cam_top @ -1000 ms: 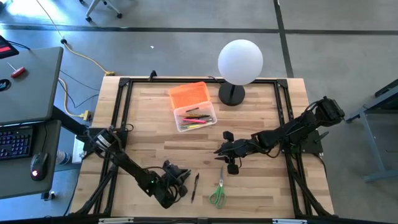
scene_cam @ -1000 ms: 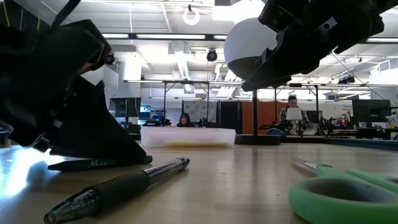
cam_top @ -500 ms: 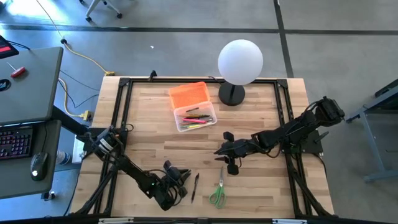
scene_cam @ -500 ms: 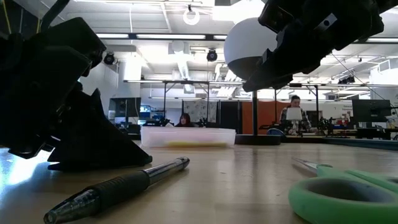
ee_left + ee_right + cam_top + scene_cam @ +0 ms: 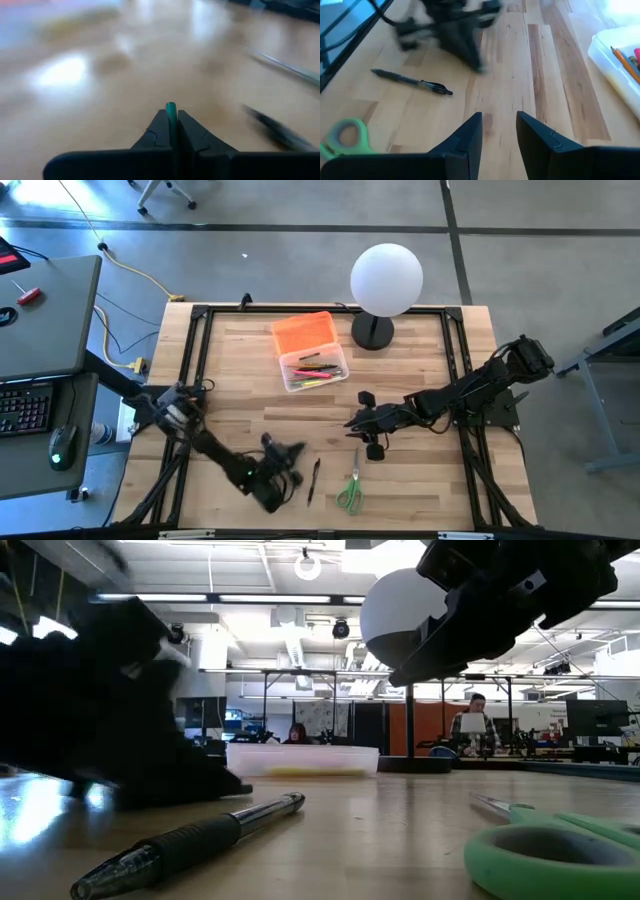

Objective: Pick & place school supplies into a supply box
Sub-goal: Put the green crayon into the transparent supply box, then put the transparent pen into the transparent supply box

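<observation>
My left gripper (image 5: 284,464) is low over the near left of the table, blurred, and shut on a thin green-tipped pen (image 5: 171,107). A black pen (image 5: 313,478) lies flat on the wood just right of it. Green-handled scissors (image 5: 349,489) lie flat farther right. The clear supply box (image 5: 314,368) stands at the far middle with several pens inside, and its orange lid (image 5: 304,333) lies against its far side. My right gripper (image 5: 499,126) hangs open above bare wood, right of the table's middle (image 5: 371,446). My left gripper pinches the thin pen between its two shut fingers. Only the pen's green end (image 5: 171,106) shows, poking out just past the fingertips. The fingers hide the rest of the pen.
A white globe lamp (image 5: 386,278) on a dark round foot (image 5: 372,332) stands at the far edge, right of the box. A black frame (image 5: 196,370) rims the table. Bare wood lies between the box and the pens.
My left gripper has come down over a pen with a printed barrel that lay beneath it, and now shows blurred, in motion. That pen no longer shows on the table in the low view. The black pen and the scissors have stayed put.
</observation>
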Tool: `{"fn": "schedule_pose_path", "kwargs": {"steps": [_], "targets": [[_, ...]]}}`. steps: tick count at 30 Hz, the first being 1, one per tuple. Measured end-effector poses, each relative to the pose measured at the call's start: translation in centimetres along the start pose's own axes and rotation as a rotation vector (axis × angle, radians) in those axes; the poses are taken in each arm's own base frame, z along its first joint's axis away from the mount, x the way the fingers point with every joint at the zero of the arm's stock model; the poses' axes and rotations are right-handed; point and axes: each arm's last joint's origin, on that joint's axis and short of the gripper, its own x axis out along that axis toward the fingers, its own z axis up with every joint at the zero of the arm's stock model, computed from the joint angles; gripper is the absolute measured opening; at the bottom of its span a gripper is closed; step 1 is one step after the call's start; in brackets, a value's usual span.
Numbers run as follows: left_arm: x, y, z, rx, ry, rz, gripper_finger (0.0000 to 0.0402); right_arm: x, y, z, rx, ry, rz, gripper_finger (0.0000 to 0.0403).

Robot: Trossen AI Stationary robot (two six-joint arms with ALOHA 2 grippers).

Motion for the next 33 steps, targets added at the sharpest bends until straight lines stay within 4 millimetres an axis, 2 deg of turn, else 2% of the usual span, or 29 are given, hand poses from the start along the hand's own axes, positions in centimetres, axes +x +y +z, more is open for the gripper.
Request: {"fn": "schedule_pose_path", "kwargs": {"steps": [5,13,21,27,30,33], "targets": [[1.5,0.5,2.6,-0.016,-0.15,0.101,0.0049,0.0,0.0,0.0,-0.031,-0.001,-0.005,0.0099],[6.5,2.3,10.3,0.071,-0.072,0.228,0.0032,0.0,0.0,0.1,-0.041,-0.008,-0.007,0.0099],[11.8,7.2,17.4,0.076,0.055,0.278,0.005,0.0,0.0,0.1,-0.041,-0.009,-0.007,0.0099],[15.9,11.9,19.5,0.003,0.242,0.198,0.0048,0.0,0.0,0.1,-0.04,-0.011,-0.004,0.0099],[17.1,13.7,20.1,-0.062,0.298,0.167,0.0071,0.0,0.0,0.1,-0.036,-0.01,0.008,0.0099],[17.7,14.7,20.6,-0.1,0.291,0.176,0.0098,0.0,0.1,0.1,-0.05,-0.01,0.013,0.0099]]}}
